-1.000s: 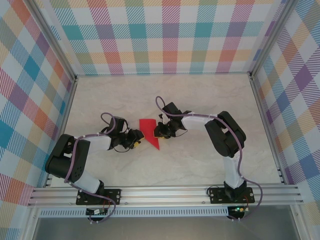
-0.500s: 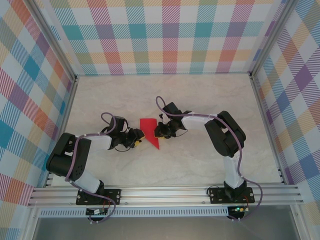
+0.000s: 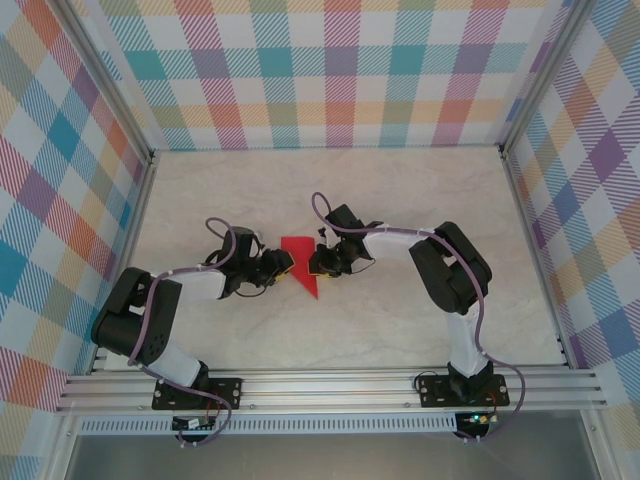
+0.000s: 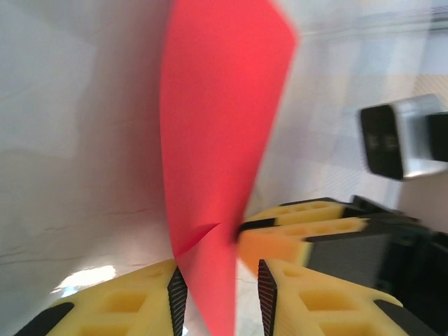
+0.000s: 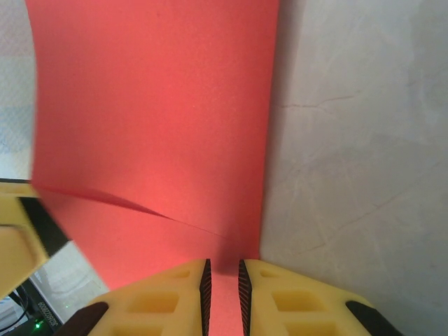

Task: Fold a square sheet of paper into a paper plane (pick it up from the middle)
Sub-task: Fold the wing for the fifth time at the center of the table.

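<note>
Mid-fold: square sheet of paper point(image 3: 299, 260), creased to a point, sat at the middle of the table point(image 3: 430, 200); right gripper point(image 5: 222, 271) pinched its edge, left gripper point(image 4: 218, 288) was at the left edge, jaws apart. Next move judged: left pinch, then crease

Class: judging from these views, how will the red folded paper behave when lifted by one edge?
The red paper probably flops: it bows between the right gripper and left gripper. Likely very light, being thin. Its crease may stiffen it slightly.
</note>
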Motion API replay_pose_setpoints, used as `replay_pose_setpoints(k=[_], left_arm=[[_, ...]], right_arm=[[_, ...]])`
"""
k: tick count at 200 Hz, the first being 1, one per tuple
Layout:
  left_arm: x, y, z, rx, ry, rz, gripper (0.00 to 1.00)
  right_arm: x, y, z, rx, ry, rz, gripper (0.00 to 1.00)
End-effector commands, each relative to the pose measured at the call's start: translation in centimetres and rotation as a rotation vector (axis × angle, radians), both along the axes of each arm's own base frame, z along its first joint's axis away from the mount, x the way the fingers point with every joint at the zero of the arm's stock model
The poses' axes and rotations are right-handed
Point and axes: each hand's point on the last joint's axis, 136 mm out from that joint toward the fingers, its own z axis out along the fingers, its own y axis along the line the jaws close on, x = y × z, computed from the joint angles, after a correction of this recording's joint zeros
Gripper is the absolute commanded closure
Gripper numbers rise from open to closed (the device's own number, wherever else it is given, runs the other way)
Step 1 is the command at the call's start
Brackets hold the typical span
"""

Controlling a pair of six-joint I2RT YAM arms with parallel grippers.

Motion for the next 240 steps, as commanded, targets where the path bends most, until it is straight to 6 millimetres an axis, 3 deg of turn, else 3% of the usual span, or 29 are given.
replay_pose_setpoints(k=[1, 61, 118, 157, 180, 240], left_arm=[[1.0, -0.6, 2.2, -0.002, -0.100, -0.017, 0.65], [1.6, -0.6, 0.8, 0.011, -0.073, 0.000, 0.65], [1.7, -0.7, 0.1, 0.034, -0.047, 0.001, 0.88], [0.7, -0.1, -0.1, 0.153, 0.005, 0.012, 0.95], [0.1, 0.2, -0.1, 0.213, 0.036, 0.019, 0.96], [-1.1, 0.2, 1.0, 0.376, 0.058, 0.038, 0.96]], right_arm=[[-0.4, -0.4, -0.3, -0.015, 0.013, 0.008, 0.80], [-0.4, -0.4, -0.5, -0.018, 0.015, 0.007, 0.80], [-0.3, -0.4, 0.3, -0.011, -0.012, 0.019, 0.79], [0.7, -0.8, 4.0, 0.009, -0.165, 0.029, 0.65], [1.4, -2.1, 6.1, -0.011, -0.293, 0.011, 0.56], [0.6, -5.3, 7.2, -0.051, -0.535, 0.014, 0.38]])
